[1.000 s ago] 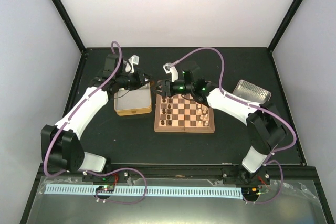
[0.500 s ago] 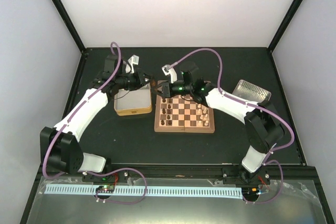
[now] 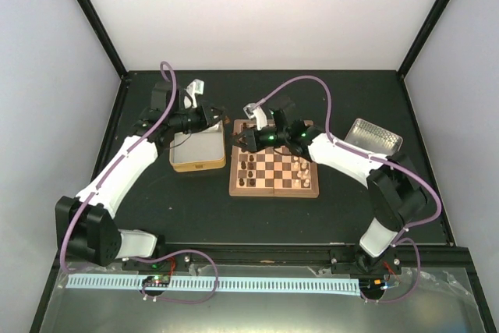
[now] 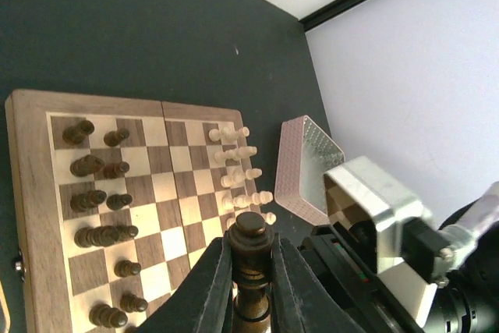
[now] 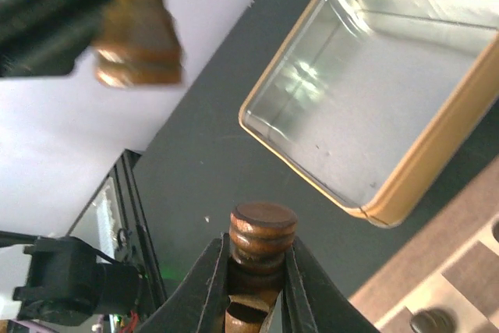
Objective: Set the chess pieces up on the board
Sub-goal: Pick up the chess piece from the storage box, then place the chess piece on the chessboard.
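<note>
The board [image 3: 273, 193] lies flat on the dark counter [image 3: 195, 212], about midway between the two arms. It is a square of light tan and dark brown checks inside a plain wooden border. Dark chessmen [image 4: 97, 200] stand in two files along its left side. Cream chessmen [image 4: 238, 178] stand in a row near its right edge (the near end of that row is hidden behind the gripper in the left wrist view). Just left of the board sits a yellowish tin [image 3: 196, 165], open, with a shiny metal inside. A silvery perforated tray [image 3: 374, 136] rests off the board's far right corner.

The left gripper [image 4: 251, 255] is narrowed onto a dark turned piece [image 4: 251, 228], whose rounded top pokes out past the fingers [image 4: 214, 278]. It hangs around the gap between tin and board, toward their far ends. The right gripper [image 5: 261, 267] likewise pinches a second dark piece [image 5: 263, 232], ringed below its flat top, near the board's far left corner. In the right wrist view the left gripper's piece shows only as a blur at the upper left.
</note>
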You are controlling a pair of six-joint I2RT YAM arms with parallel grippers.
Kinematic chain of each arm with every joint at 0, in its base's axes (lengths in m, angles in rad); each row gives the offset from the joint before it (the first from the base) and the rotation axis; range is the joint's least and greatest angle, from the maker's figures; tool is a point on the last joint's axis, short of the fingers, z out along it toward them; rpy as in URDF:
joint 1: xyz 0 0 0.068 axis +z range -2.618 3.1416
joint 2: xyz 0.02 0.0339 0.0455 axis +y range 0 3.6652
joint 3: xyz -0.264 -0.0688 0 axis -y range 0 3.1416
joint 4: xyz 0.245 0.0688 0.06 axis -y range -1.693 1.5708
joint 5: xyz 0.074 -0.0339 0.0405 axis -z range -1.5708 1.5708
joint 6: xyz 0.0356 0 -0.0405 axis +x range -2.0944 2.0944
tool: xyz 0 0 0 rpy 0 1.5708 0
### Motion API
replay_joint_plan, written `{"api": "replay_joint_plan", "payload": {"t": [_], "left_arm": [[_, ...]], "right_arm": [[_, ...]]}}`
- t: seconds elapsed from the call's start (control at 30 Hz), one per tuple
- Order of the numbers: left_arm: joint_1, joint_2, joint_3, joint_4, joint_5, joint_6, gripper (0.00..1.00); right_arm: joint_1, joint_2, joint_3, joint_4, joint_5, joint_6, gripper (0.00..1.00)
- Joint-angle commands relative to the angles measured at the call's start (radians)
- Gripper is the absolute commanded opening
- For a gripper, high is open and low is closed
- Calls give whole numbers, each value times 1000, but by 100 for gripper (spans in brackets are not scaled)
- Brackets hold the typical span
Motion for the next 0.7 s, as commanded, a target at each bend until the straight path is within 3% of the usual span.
{"api": "replay_joint_plan", "payload": {"t": [0.0,0.23,0.4,0.67], "left_arm": [[-14,-39,-21,57,-36,67,2],[-122,-134,-101,114,-182,245,2],[-215,-210,-191,173,-320,311,3],[-240,-234,-231,212,-333,317,3]], "right_arm": [[6,-45,-12,-139,77,-77,2],[0,-16,55,-495,316,-102,7],[-2,31,85,-659,478,-109,8],[-2,135,146,-775,498,-148,13]]}}
